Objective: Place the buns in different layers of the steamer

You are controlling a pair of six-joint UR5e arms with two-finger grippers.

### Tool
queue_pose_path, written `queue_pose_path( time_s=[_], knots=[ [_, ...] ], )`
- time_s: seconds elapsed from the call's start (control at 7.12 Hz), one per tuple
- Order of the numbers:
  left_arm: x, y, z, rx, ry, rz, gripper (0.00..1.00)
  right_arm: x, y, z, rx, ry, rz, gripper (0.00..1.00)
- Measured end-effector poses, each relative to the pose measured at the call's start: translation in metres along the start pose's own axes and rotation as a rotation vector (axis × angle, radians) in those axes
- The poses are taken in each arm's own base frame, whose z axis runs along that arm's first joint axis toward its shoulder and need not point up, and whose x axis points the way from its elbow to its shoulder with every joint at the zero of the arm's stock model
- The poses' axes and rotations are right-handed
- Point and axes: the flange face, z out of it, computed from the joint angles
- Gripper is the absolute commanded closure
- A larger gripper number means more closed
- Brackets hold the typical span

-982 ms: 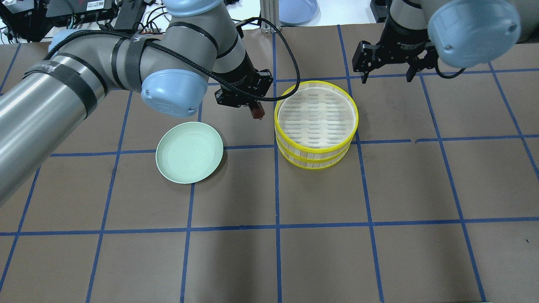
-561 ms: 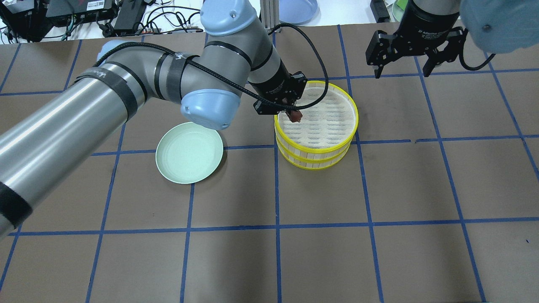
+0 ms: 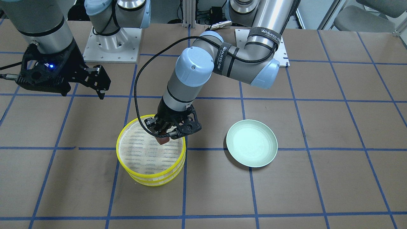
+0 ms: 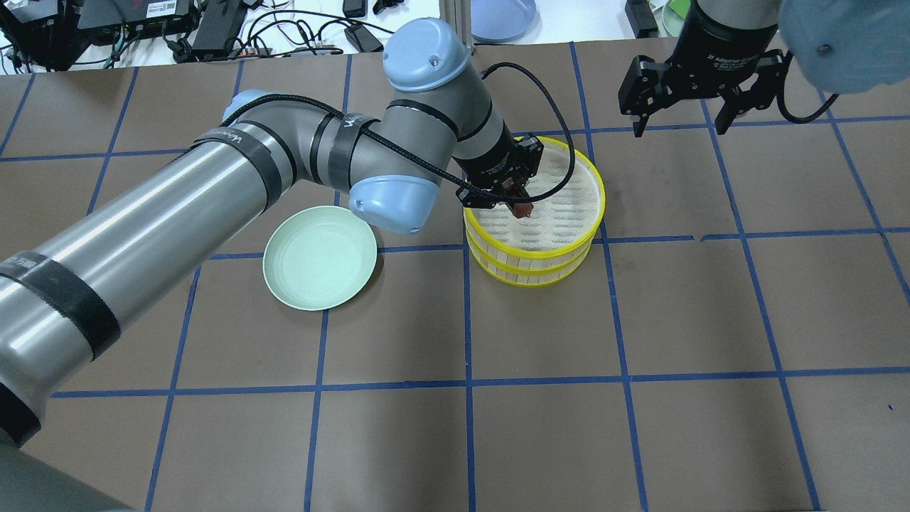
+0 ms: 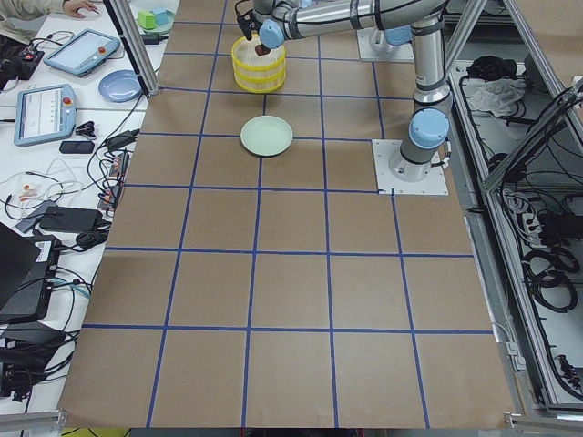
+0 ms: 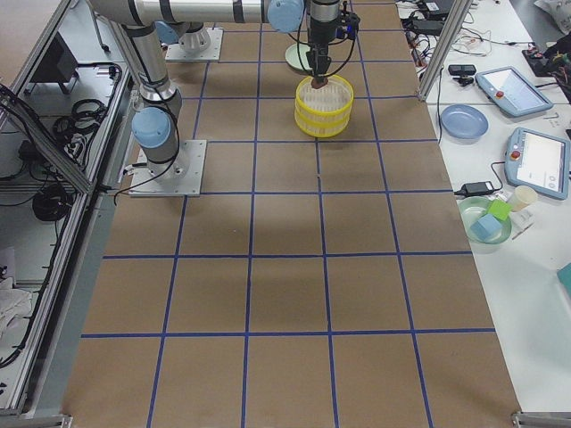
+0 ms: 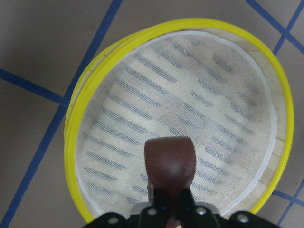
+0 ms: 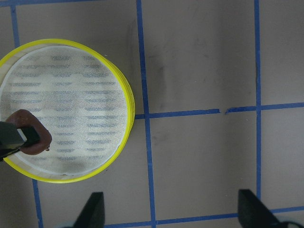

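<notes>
My left gripper (image 4: pixel 517 201) is shut on the dark reddish-brown bun (image 4: pixel 523 208) and holds it over the near-left part of the top steamer layer (image 4: pixel 593 213). The bun also shows in the left wrist view (image 7: pixel 169 159), the front view (image 3: pixel 162 140) and the right wrist view (image 8: pixel 29 138). Two yellow-rimmed steamer layers are stacked; the lower one (image 4: pixel 540 276) shows beneath. The top layer's white mesh (image 7: pixel 190 118) is bare. My right gripper (image 4: pixel 686 124) is open and empty, high behind the steamer's right. The cream-white bun is out of view.
A pale green plate (image 4: pixel 320 256) lies left of the steamer, with nothing on it. A blue plate (image 4: pixel 501 18) sits beyond the table's far edge. Blue tape lines grid the brown table.
My left gripper has carried the reddish-brown bun rightward from beside the steamer to over its top layer. The right arm has drawn back and slightly right.
</notes>
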Motion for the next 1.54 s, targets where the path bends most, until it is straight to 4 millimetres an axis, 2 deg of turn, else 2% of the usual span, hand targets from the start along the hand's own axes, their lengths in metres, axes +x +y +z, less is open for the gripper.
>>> queue_pose_path(
  time_s=[0.28, 0.56, 0.7, 0.84, 0.98, 1.26, 1.4, 1.54],
  knots=[
    [0.002, 0.000, -0.003, 0.009, 0.011, 0.001, 0.06, 0.000, 0.010, 0.005, -0.008, 0.002, -0.004, 0.00],
    [0.002, 0.003, -0.016, 0.025, 0.027, 0.011, 0.01, 0.000, 0.012, 0.006, -0.006, 0.005, -0.011, 0.00],
    [0.000, -0.001, -0.032, 0.053, 0.031, 0.029, 0.01, 0.000, 0.012, 0.006, -0.005, 0.005, -0.012, 0.00],
    [-0.011, -0.011, -0.057, 0.093, 0.018, 0.070, 0.01, 0.000, 0.012, 0.006, -0.004, 0.004, -0.013, 0.00],
    [-0.029, -0.029, -0.083, 0.117, -0.014, 0.139, 0.01, 0.000, 0.012, 0.006, -0.004, 0.004, -0.013, 0.00],
    [-0.086, -0.076, -0.134, 0.105, -0.137, 0.335, 0.00, 0.000, 0.012, 0.006, -0.005, 0.004, -0.014, 0.00],
    [-0.114, -0.092, -0.160, 0.094, -0.191, 0.424, 0.00, 0.000, 0.012, 0.007, -0.005, 0.004, -0.014, 0.00],
    [-0.135, -0.101, -0.186, 0.093, -0.220, 0.489, 0.00, 0.000, 0.012, 0.007, -0.005, 0.004, -0.014, 0.00]
  ],
)
